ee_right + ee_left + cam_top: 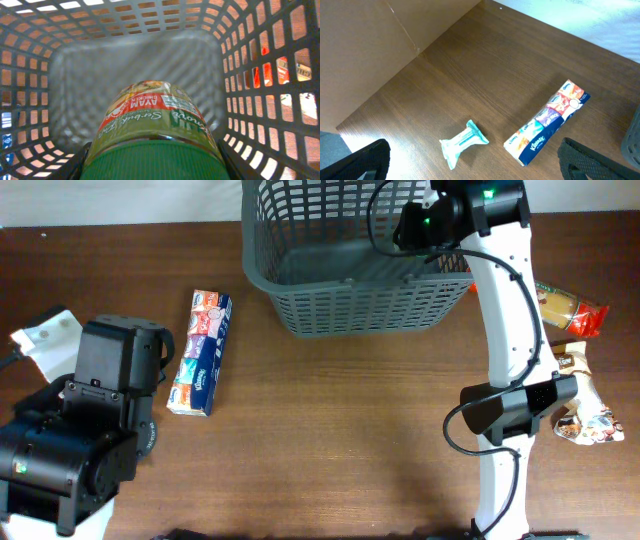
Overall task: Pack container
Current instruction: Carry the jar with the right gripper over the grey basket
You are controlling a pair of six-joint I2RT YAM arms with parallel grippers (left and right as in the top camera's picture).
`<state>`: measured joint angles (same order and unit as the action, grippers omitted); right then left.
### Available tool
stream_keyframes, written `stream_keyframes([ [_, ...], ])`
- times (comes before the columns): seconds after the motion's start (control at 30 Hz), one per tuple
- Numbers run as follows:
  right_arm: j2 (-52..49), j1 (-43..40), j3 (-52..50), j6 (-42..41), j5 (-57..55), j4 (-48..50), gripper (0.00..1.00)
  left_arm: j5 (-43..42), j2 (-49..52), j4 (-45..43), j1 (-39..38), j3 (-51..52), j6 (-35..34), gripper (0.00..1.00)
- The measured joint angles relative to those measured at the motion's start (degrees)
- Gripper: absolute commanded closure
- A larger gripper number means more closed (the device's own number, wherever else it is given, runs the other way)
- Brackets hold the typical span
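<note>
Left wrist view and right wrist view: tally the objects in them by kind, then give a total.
Kleenex tissue pack: 1
teal sachet: 1
green-lidded jar: 1
grey basket: 1
packet seen through the basket's slots: 2
Total: 6

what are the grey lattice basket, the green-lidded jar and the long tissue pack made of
Dark grey lattice basket: moulded plastic, matt, judging by its uniform slots and rounded corners. Green-lidded jar: lid probably plastic; body hidden under a glossy printed label, so glass or plastic is unclear. Long tissue pack: likely thin printed plastic film, slightly shiny.
</note>
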<state>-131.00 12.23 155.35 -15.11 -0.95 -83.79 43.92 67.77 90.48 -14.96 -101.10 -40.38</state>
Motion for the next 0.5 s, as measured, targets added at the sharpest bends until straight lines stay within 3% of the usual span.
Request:
stream_keyframes([
  [0.5, -5.2, -1.7, 0.0, 0.1, 1.3, 2.3, 0.96, 0.0, 0.0, 0.0, 0.0, 0.0, 0.0, 0.01],
])
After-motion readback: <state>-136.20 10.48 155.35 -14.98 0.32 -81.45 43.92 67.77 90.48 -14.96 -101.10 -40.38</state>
